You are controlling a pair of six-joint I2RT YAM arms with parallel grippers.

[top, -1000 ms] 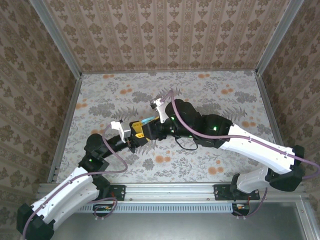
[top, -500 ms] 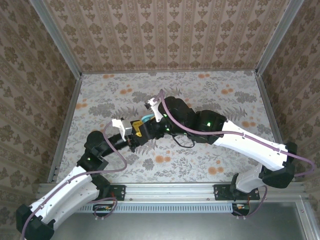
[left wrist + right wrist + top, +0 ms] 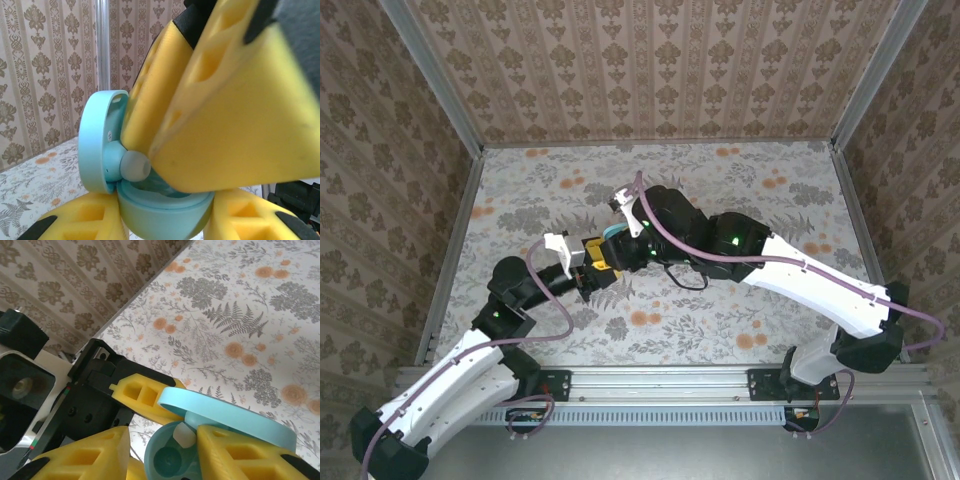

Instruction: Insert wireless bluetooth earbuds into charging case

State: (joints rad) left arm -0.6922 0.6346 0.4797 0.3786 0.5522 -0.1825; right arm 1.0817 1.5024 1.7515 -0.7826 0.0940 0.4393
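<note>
The teal charging case is held upright off the table, its lid swung open to the left. My left gripper is shut on the case's base. A teal earbud with a pale tip lies at the case's mouth, against the lid. My right gripper hovers over the open case, jaws apart, and the earbud tip touches just one of its fingers. From above, both grippers meet at the case, left of the table's centre.
A floral cloth covers the table. Patterned walls with metal corner posts close it in on three sides. A metal rail runs along the near edge by the arm bases.
My right arm has shifted slightly left over the case. Its jaws widened a little, then narrowed. The left arm and the case have barely moved.
</note>
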